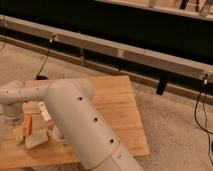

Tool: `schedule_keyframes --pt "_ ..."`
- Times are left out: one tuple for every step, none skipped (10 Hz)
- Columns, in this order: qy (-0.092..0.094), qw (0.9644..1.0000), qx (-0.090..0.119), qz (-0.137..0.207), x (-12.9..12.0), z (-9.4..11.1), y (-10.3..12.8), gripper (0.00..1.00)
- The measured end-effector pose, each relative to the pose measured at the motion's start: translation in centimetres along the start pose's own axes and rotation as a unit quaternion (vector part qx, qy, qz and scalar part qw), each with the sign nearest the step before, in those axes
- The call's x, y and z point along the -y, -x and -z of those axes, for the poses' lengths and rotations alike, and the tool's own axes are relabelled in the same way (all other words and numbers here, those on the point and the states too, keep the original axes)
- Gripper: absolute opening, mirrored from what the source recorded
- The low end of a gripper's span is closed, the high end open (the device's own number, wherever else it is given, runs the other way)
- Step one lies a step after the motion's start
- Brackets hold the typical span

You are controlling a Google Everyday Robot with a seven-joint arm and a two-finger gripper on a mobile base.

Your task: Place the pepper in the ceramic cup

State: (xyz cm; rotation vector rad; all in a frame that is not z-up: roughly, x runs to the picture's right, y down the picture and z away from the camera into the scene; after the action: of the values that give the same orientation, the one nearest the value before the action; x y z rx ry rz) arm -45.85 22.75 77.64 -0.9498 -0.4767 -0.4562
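1. White and bulky, the robot's arm (85, 130) fills the nearest part of the view, rising from the bottom edge over the wooden table (120, 110), then bending and reaching across to the table's left end.
2. At that left end the gripper (14, 119) hangs down low over the wood; whether it is apart or together cannot be told.
3. The pepper (27, 125), orange-red and slim, lies on the table just beside the gripper, on its picture-right side; whether the two touch cannot be told.
4. A beige sponge-like block (36, 139) lies just in front of the pepper, nearer the camera.
5. The ceramic cup (56, 132) shows only as a whitish rounded sliver at the arm's left edge, on the pepper's picture-right side; the arm covers most of it, so its inside cannot be seen.
6. A small pale upright item (45, 112), perhaps a bottle, stands just behind the pepper, between the forearm and the upper arm.
7. Beyond the table lies a speckled floor (170, 115), with black cables (47, 57) trailing down to it.
8. Farthest back, a long pale ledge (125, 50) runs across in front of a dark wall.
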Motion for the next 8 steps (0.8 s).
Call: schedule_keyframes --pt "-0.003 1.0 -0.004 -0.002 0.0 0.6 -1.1 0.69" --pt "-0.003 1.0 -0.007 -0.001 -0.1 0.9 -1.7 0.69" --pt "-0.002 0.9999 -0.014 0.003 -0.1 1.1 -2.7 0.69" --pt "0.0 0.9997 -0.021 0.009 -0.1 1.0 -3.2 0.69" --pt "0.001 0.9995 -0.025 0.019 0.2 0.9 -3.3 0.69" --pt "0.0 0.9993 -0.027 0.026 0.6 0.7 -3.2 0.69" --pt "-0.004 0.9988 -0.028 0.039 1.3 0.5 -2.7 0.69" --pt "-0.007 0.9985 -0.028 0.046 1.7 0.5 -2.3 0.69"
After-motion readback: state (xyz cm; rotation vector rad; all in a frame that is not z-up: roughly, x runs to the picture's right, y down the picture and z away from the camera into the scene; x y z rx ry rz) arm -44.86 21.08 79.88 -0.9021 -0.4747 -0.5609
